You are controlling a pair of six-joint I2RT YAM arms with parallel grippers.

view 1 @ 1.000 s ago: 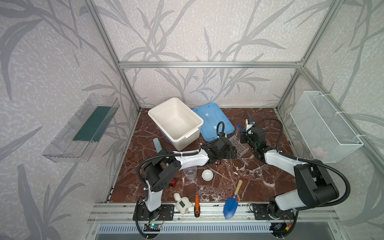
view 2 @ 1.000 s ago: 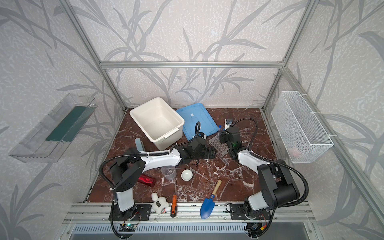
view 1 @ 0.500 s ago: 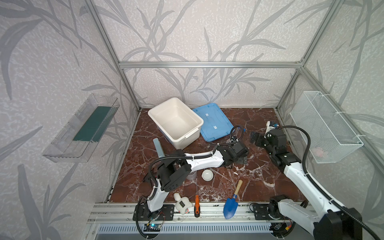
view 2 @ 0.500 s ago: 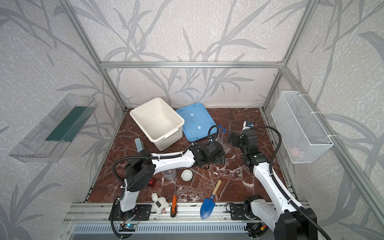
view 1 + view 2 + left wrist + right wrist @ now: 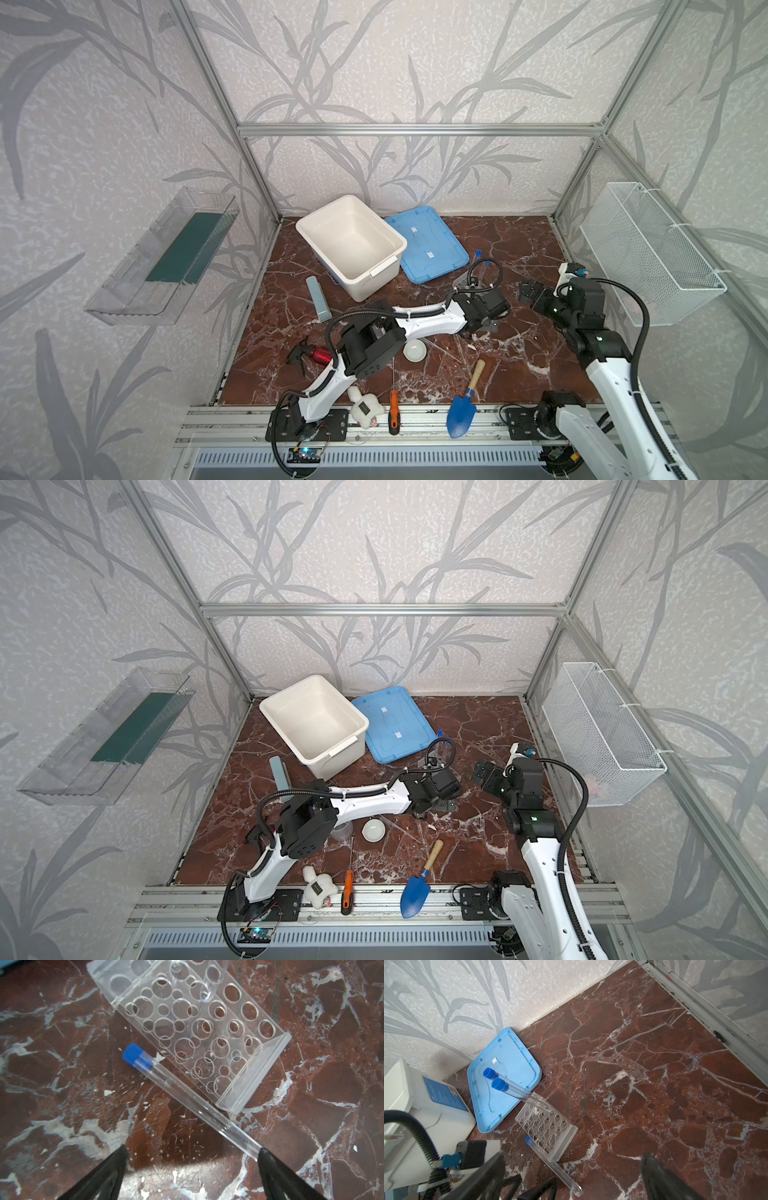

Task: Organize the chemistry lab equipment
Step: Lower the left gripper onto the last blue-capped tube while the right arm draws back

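Left gripper (image 5: 192, 1152): fingers spread wide and empty; it hangs low over the marble table (image 5: 523, 245), on the near side of the rack
Right gripper (image 5: 574, 1156): spread wide too, nothing in it; raised to the right of the rack, clear of everything
Clear grid rack (image 5: 187, 1028): stands mid-table, a little right of centre, just beside the near right corner of the blue lid (image 5: 428, 245); mostly hidden under the left wrist in both top views
Standing test tubes (image 5: 510, 1093): two of them, blue-capped, sit in holes at the rack's far end; both about upright, caps to the right of the lid
Loose test tube (image 5: 187, 1095): flat on the marble, running just beside the rack's long side nearer the left arm; blue cap at the end away from the left gripper; closed end right by one left finger (image 5: 272, 1167), touching or not I cannot tell
Small white dish (image 5: 414, 350): on the marble near of the left forearm
Measuring beaker (image 5: 341, 831): just left of the dish, partly under the left elbow
Near edge: blue trowel (image 5: 463, 409) and orange-handled screwdriver (image 5: 394, 411), well apart from the glassware
Far left: white bin (image 5: 374, 274), touching the lid
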